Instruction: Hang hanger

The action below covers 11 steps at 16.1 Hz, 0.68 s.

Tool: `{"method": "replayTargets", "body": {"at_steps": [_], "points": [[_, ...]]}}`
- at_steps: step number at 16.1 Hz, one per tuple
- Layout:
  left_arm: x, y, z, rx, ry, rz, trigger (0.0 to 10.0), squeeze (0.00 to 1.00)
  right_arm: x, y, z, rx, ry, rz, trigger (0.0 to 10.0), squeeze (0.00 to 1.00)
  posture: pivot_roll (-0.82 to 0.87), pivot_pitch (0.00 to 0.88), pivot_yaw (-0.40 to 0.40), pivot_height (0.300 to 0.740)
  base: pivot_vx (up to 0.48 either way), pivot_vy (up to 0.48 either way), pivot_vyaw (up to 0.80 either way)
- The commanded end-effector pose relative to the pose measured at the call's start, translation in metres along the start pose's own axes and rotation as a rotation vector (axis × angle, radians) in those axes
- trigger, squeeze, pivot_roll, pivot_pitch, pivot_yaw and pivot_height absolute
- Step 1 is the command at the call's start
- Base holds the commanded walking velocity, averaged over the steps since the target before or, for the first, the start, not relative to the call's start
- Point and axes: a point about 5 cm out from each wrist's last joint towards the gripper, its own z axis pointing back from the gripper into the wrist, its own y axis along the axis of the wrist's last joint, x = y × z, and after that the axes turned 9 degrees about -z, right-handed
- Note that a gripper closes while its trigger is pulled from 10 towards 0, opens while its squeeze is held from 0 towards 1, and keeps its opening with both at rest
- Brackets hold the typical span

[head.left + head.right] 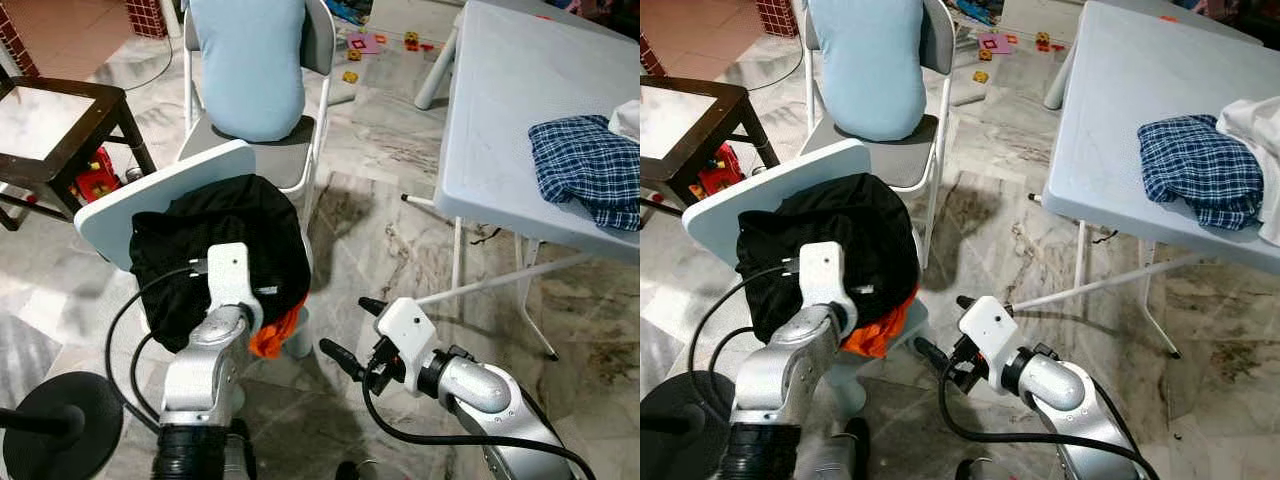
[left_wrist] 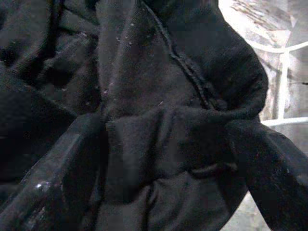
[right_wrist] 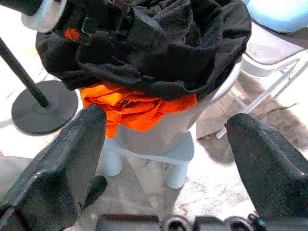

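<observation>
Left pincer (image 2: pixel 163 159), fingers spread around a fold of the black garment (image 1: pixel 230 235) heaped in a bucket on the chair (image 1: pixel 120 205). Right pincer (image 1: pixel 345 330) wide, empty, beside the chair. No hanger discernible; hanging apparently barely begun.

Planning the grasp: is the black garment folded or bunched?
Bunched: the black fabric garment lies crumpled in a heap in a bucket on the white plastic chair, creased.
</observation>
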Motion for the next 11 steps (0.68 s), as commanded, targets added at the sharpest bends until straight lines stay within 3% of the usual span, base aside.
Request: {"method": "replayTargets", "body": {"at_steps": [1,11], "points": [[0.0131,-0.0174,0.0,-0.056,-0.031,0.07,0.0,0.0,-0.0009,-0.0024,0.0027,-0.012,-0.003,0.005,10.0,0.0,-0.03,0.219,-0.1,0.74,0.0,0.0,0.0],[0.0077,-0.0209,-0.0044,-0.125,0.006,0.204,0.0,0.0,0.001,-0.004,0.0032,-0.022,-0.01,-0.001,10.0,0.0,-0.04,0.22,-0.098,0.74,0.0,0.0,0.0]]}}
